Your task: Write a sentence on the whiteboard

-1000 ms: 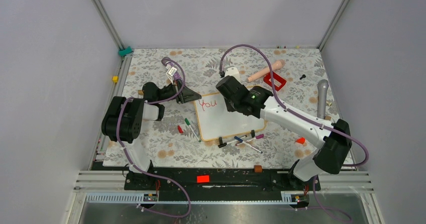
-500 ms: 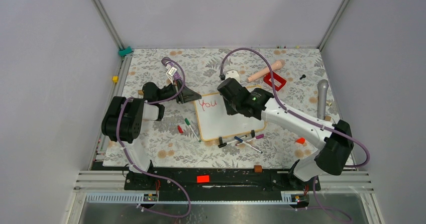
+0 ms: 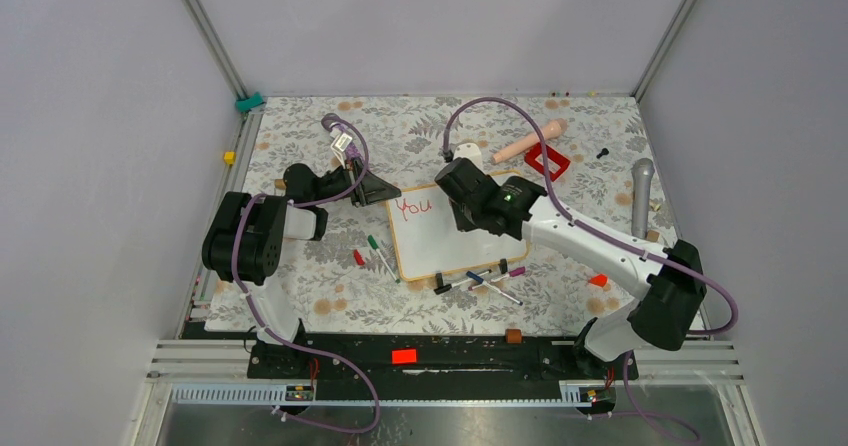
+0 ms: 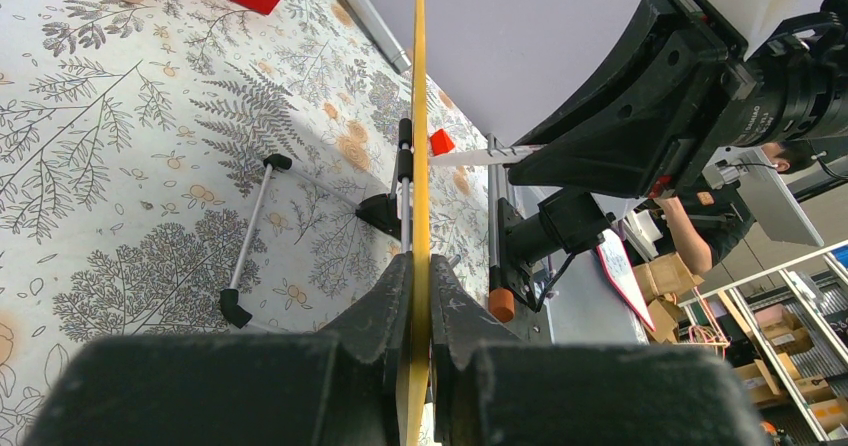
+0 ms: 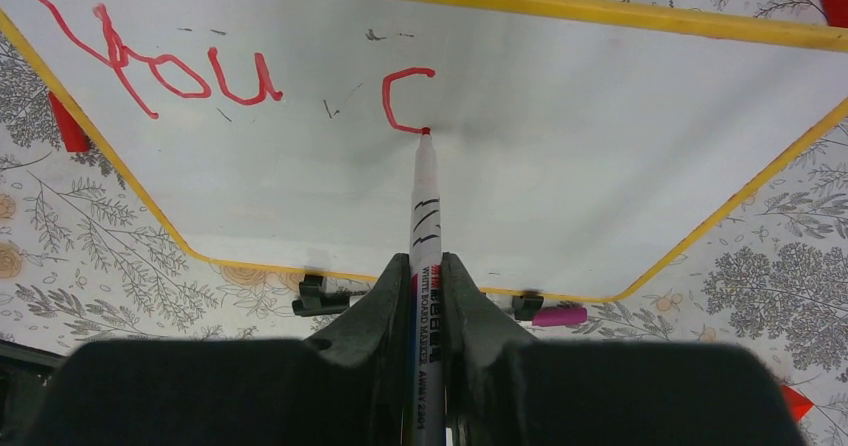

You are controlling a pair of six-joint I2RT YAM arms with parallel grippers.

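Floral tabletop carries the whiteboard at centre. I've got my left jaws pinching its far-left corner frame. Right jaws are clamped on a marker, barrel print reads "BOARD MARKER", red tip touching the board. Sentence reads "You", then a "C" at the tip.

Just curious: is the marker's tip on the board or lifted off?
On: the marker tip meets the whiteboard at the end of the red C.
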